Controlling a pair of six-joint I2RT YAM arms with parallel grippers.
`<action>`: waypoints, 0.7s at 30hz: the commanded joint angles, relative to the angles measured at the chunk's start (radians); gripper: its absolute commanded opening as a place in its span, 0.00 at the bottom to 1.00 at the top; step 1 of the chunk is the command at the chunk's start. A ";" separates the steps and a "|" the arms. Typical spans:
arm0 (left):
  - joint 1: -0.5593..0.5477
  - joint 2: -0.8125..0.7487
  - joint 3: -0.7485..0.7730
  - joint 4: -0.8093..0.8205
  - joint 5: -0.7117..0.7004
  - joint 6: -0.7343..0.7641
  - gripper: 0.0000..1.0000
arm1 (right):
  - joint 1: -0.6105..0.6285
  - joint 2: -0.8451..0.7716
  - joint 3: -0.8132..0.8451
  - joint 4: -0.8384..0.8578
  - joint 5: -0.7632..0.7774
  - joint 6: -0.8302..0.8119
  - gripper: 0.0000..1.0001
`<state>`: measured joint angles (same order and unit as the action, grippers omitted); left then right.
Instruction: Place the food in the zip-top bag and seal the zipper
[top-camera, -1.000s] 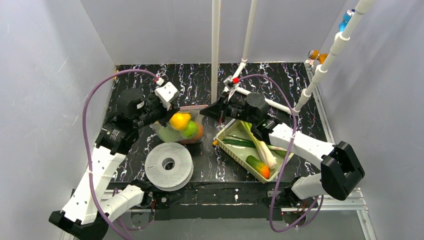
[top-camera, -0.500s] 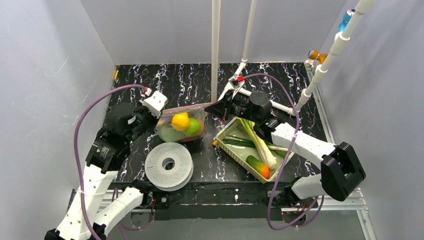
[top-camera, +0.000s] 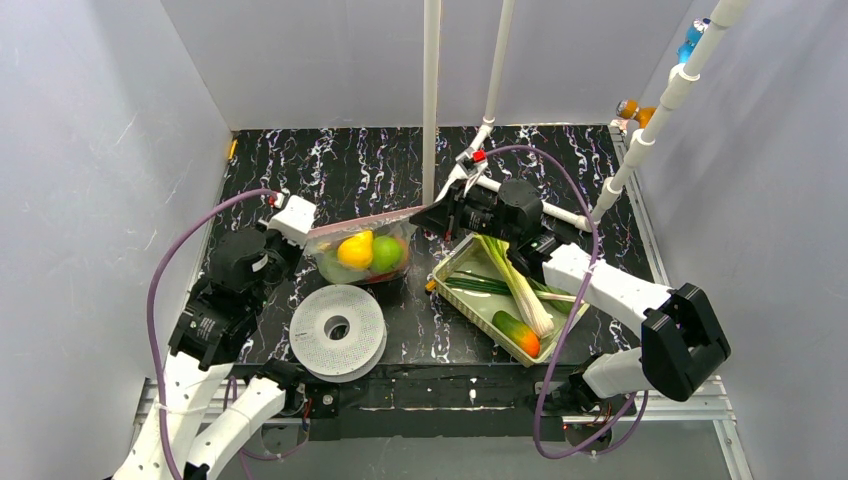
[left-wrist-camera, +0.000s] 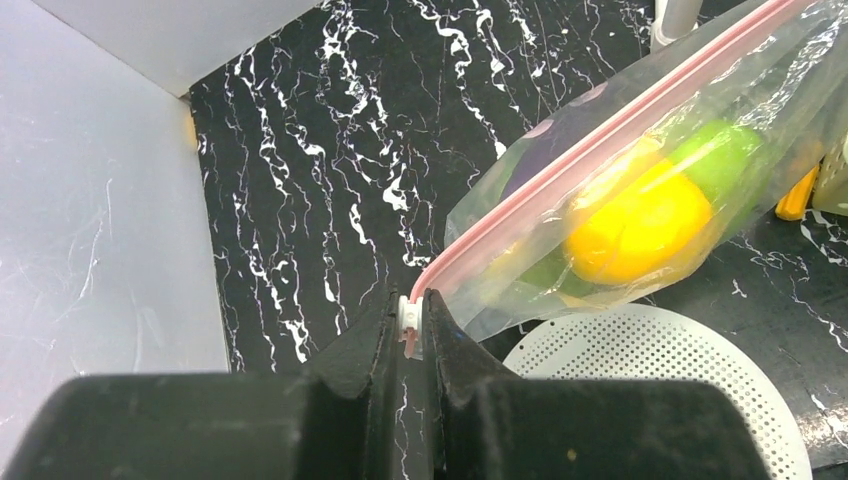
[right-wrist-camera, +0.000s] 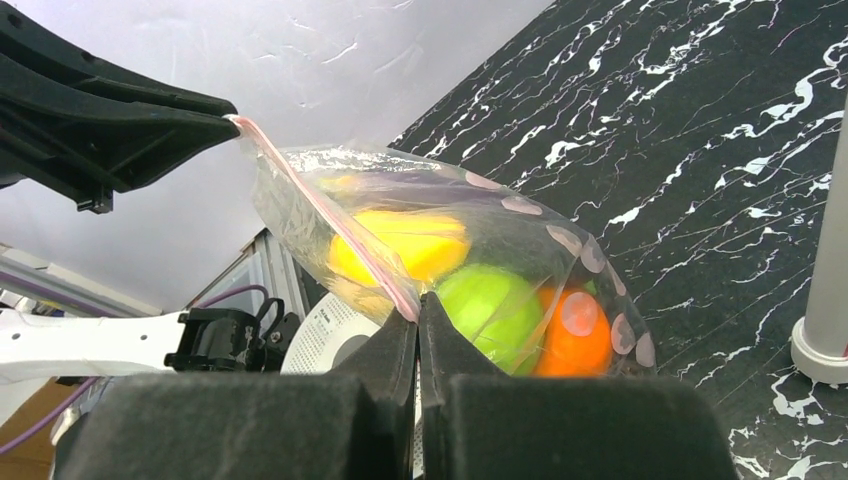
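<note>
The bag (top-camera: 365, 255) hangs over the middle of the tabletop (top-camera: 400, 165), strung between both arms, with a pear (top-camera: 355, 249), an apple (top-camera: 385, 255) and an orange (right-wrist-camera: 572, 330) inside. Its zipper (top-camera: 360, 222) runs as a taut line left to right, tilting slightly toward the far edge. The left pincer (left-wrist-camera: 412, 310) is nipped shut on the left end and the right pincer (right-wrist-camera: 418, 305) is shut on the other end. Any run along the seal follows that line, and each arm is nearest its own end. Leeks (top-camera: 520, 290) lie in the tray (top-camera: 455, 262) near the right edge.
</note>
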<state>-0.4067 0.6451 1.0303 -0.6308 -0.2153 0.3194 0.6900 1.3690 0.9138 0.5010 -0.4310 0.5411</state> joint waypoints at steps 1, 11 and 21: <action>0.015 -0.024 -0.012 -0.061 -0.182 0.011 0.00 | -0.030 -0.002 0.062 -0.002 0.037 -0.032 0.01; 0.015 -0.005 0.145 -0.077 -0.047 -0.221 0.87 | 0.090 -0.004 0.160 -0.144 0.172 -0.187 0.01; 0.013 0.143 0.249 0.034 0.512 -0.222 0.89 | 0.114 0.034 0.220 -0.193 0.158 -0.203 0.01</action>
<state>-0.3943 0.6872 1.2495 -0.6464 0.0180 0.0816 0.8055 1.4010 1.0820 0.2929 -0.2772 0.3608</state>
